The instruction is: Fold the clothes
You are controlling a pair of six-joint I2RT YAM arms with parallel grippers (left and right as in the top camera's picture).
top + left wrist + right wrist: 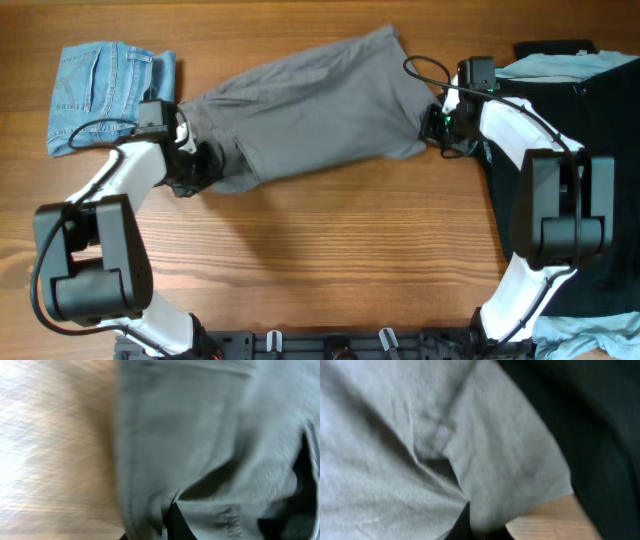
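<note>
The grey shorts point(310, 105) lie stretched across the middle of the wooden table, folded into a long band. My left gripper point(200, 165) is shut on the shorts' left end; the left wrist view shows grey cloth point(210, 445) bunched around a dark finger point(177, 522). My right gripper point(432, 128) is shut on the shorts' right end; the right wrist view shows grey fabric point(470, 445) pinched at the bottom edge. Folded light-blue denim shorts point(95, 85) sit at the far left.
A black garment point(590, 160) covers the right side of the table, with pale-blue cloth point(545, 65) at its top edge and more at the bottom right point(590, 330). Bare wood point(330, 250) lies in front of the grey shorts.
</note>
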